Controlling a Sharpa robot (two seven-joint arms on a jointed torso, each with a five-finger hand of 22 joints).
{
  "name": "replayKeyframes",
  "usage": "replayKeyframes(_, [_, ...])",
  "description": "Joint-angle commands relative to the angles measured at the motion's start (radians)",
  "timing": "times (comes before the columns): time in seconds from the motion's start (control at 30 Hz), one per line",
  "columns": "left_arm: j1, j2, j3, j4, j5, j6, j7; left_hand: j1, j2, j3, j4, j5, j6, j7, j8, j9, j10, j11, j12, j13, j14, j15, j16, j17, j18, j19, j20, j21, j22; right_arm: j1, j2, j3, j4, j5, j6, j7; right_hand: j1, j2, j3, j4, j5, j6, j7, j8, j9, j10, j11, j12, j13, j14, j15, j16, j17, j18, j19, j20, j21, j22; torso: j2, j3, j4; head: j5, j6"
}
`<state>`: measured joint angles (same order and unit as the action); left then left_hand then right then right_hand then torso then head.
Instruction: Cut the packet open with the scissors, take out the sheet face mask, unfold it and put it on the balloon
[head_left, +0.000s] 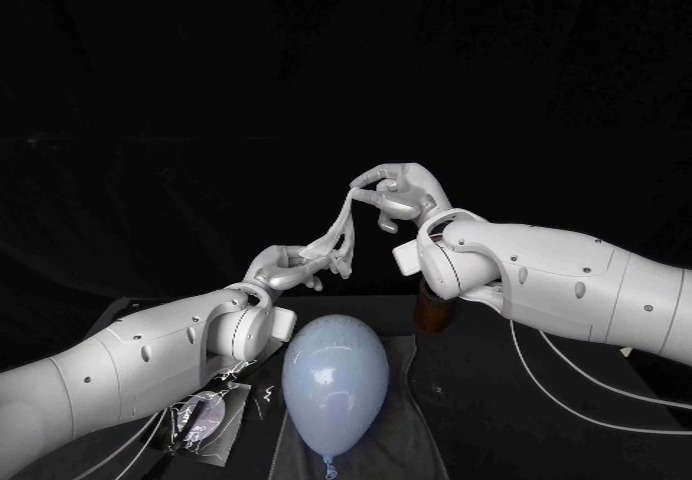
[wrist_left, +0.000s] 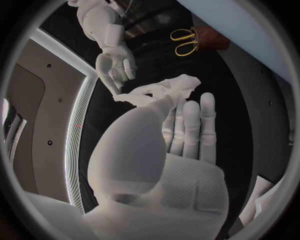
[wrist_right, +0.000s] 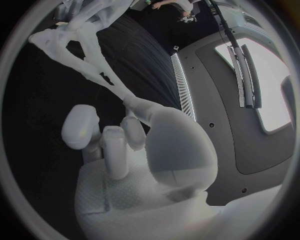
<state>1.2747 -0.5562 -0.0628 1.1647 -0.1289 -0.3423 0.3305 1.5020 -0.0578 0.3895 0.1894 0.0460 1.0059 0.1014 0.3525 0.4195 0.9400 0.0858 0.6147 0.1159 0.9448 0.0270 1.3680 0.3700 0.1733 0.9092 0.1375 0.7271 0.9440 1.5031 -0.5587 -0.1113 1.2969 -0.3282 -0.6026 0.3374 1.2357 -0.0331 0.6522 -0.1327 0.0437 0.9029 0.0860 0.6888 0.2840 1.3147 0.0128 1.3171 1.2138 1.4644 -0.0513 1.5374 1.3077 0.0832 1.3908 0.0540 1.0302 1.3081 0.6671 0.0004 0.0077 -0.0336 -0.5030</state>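
Unfolding is the step in hand: the sheet face mask (head_left: 340, 226) is up in the air, strung between the two hands above the far middle of the table (head_left: 490, 405). The left robot hand (head_left: 296, 268) pinches the lower end, the right robot hand (head_left: 400, 195) grips the upper end, higher and to the right, thumb and fingertip pinching the material. And the mask is nowhere near flat, folks: it hangs as twisted, ropy strands with gaps between them, bunched at both grips. Down below, nearer the robot, the balloon (head_left: 335, 385) lies on its side in the middle of the table, its knot pointing to the near edge, bare and waiting. The packet (head_left: 202, 418) rests on the near left beside the left arm, and with the mask out, that job looks done. The scissors (wrist_left: 183, 41), yellow handles up, stand in a brown holder (head_left: 434, 310) on the right, just behind the right arm, so cutting seems finished too. What next? By my reading, the hands need to draw apart and work the edges loose so the sheet opens into a flat face shape. Pull too hard and the wet strands could tear or slip from a pinch. Only once it is spread should it come down over the balloon.
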Motion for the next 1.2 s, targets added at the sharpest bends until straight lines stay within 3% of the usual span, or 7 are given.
replayKeyframes(0.03, [-0.001, -0.005, 0.002, 0.007, 0.005, 0.05, 0.024, 0.022, 0.001, 0.016, -0.017, 0.002, -0.013, 0.01, 0.005, 0.022, -0.006, 0.002, -0.005, -0.002, -0.005, 0.006, 0.005, 0.001, 0.007, -0.006, 0.002, -0.007, 0.0, -0.002, -0.002, 0.0, -0.014, -0.002, -0.005, -0.006, -0.007, 0.003, 0.002, 0.004, 0.005, 0.004, 0.002, 0.003, 0.001, 0.003, -0.001, 0.004, 0.002, 0.08, 0.0, 0.003, 0.167, 0.013, 0.0, 0.001, -0.003, 0.133, 0.0, 0.0001, 0.0002, 0.0, 0.0])
replayKeyframes(0.23, [-0.001, -0.018, 0.002, 0.014, 0.001, 0.088, 0.019, 0.063, -0.009, 0.05, -0.066, 0.002, -0.024, 0.034, 0.011, 0.031, -0.018, 0.004, -0.002, 0.0, -0.02, 0.005, 0.0, -0.001, 0.008, -0.009, -0.003, 0.008, 0.017, -0.009, -0.006, -0.003, -0.053, -0.002, -0.014, -0.014, -0.007, 0.003, 0.002, 0.004, 0.005, 0.004, 0.002, 0.003, 0.001, 0.003, -0.001, 0.004, 0.002, 0.08, 0.0, 0.003, 0.167, 0.013, 0.0, 0.001, -0.003, 0.133, 0.0, 0.0006, -0.0003, 0.002, -0.001])
replayKeyframes(0.4, [-0.001, -0.026, 0.002, 0.019, -0.014, 0.133, 0.006, 0.056, -0.008, 0.063, -0.072, 0.002, -0.027, 0.039, 0.009, 0.031, -0.021, 0.006, 0.001, 0.002, -0.024, 0.008, -0.002, -0.002, 0.007, -0.015, -0.004, 0.018, 0.03, -0.014, -0.006, -0.004, -0.067, -0.001, -0.016, -0.016, -0.007, 0.003, 0.002, 0.004, 0.005, 0.004, 0.002, 0.003, 0.001, 0.003, -0.001, 0.004, 0.002, 0.08, 0.0, 0.003, 0.167, 0.013, 0.0, 0.001, -0.003, 0.133, 0.001, 0.0016, -0.0005, 0.002, 0.0])
replayKeyframes(0.63, [-0.001, -0.026, 0.001, 0.021, -0.038, 0.176, -0.021, -0.001, 0.011, 0.079, -0.037, 0.001, -0.05, 0.034, 0.006, 0.035, -0.041, 0.018, 0.0, 0.002, -0.031, 0.02, 0.001, -0.002, 0.004, -0.034, 0.008, 0.012, 0.036, -0.017, -0.012, -0.005, -0.052, -0.001, -0.01, -0.017, -0.008, 0.003, 0.001, 0.004, 0.005, 0.004, 0.002, 0.004, 0.002, 0.003, -0.001, 0.004, 0.001, 0.08, 0.0, 0.003, 0.167, 0.013, 0.0, 0.001, -0.004, 0.133, 0.0, 0.0008, -0.0016, -0.001, 0.002])
replayKeyframes(0.87, [-0.001, -0.025, 0.001, 0.019, -0.057, 0.169, -0.049, -0.056, 0.007, 0.067, 0.013, 0.002, -0.068, 0.031, 0.003, 0.037, -0.048, 0.022, 0.004, 0.004, -0.031, 0.026, 0.01, 0.0, 0.006, -0.034, 0.017, -0.005, 0.026, -0.018, -0.025, -0.005, -0.019, 0.004, -0.008, -0.016, -0.008, 0.003, 0.001, 0.004, 0.005, 0.004, 0.002, 0.004, 0.002, 0.003, -0.001, 0.004, 0.001, 0.08, 0.0, 0.003, 0.167, 0.013, 0.0, 0.001, -0.004, 0.133, 0.0, 0.0005, -0.0003, -0.004, 0.004])
replayKeyframes(1.0, [-0.001, -0.024, 0.001, 0.018, -0.071, 0.15, -0.079, -0.083, -0.014, 0.047, 0.039, 0.001, -0.074, 0.034, -0.002, 0.034, -0.052, 0.022, 0.007, 0.006, -0.029, 0.026, 0.014, 0.001, 0.007, -0.03, 0.02, -0.015, 0.019, -0.018, -0.032, -0.005, 0.002, 0.008, -0.007, -0.015, -0.008, 0.003, 0.002, 0.004, 0.005, 0.004, 0.002, 0.004, 0.002, 0.003, -0.001, 0.004, 0.002, 0.08, 0.0, 0.003, 0.166, 0.013, 0.0, 0.001, -0.005, 0.133, 0.0, 0.0005, -0.0001, -0.005, 0.004])
replayKeyframes(1.2, [-0.001, -0.022, 0.001, 0.003, -0.146, 0.088, -0.102, -0.107, -0.151, -0.033, 0.042, 0.003, -0.18, 0.081, -0.072, 0.002, -0.095, 0.041, 0.006, 0.008, -0.03, 0.039, 0.016, 0.0, 0.006, -0.024, 0.025, -0.029, 0.008, -0.019, -0.036, -0.005, 0.021, 0.012, -0.009, -0.012, -0.008, 0.003, 0.002, 0.004, 0.005, 0.004, 0.002, 0.004, 0.002, 0.004, -0.001, 0.005, 0.003, 0.08, 0.0, 0.003, 0.166, 0.013, 0.0, 0.001, -0.005, 0.133, 0.0, 0.0, 0.0009, -0.006, -0.001])
